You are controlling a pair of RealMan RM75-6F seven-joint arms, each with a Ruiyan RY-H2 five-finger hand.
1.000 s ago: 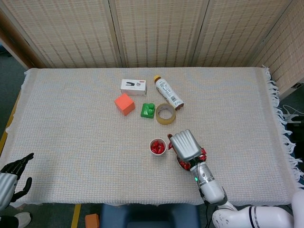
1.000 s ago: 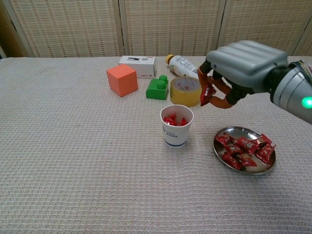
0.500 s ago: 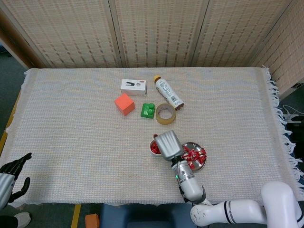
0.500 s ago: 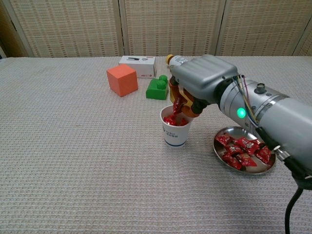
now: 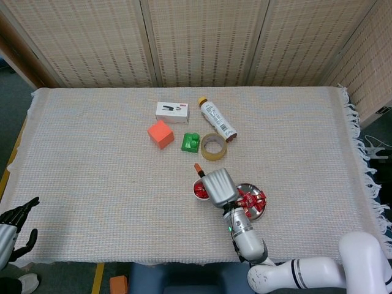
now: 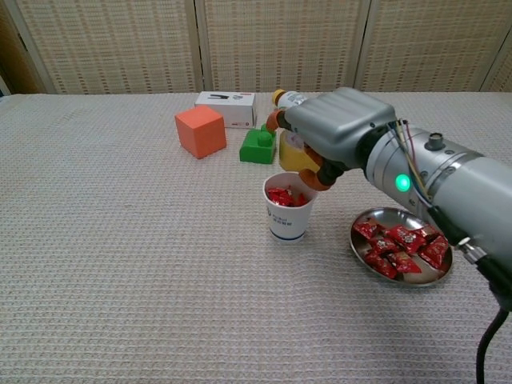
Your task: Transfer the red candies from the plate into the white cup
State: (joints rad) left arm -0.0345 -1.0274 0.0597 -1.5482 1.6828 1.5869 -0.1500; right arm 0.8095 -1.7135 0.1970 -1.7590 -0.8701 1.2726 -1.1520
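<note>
Since half a second ago the candy has left the right hand (image 5: 218, 187); from the head view it sits over the white cup (image 5: 199, 190), though whether the fingers are apart is hard to tell here. Left hand (image 5: 13, 226) idles, fingers loosely spread.

Chest view: fingers (image 6: 315, 178) parted, empty, above the papery cup (image 6: 288, 206). Crinkly red candies (image 6: 400, 243) wait on the shiny metal plate (image 6: 362, 256). Next it probably swings back for another.
</note>
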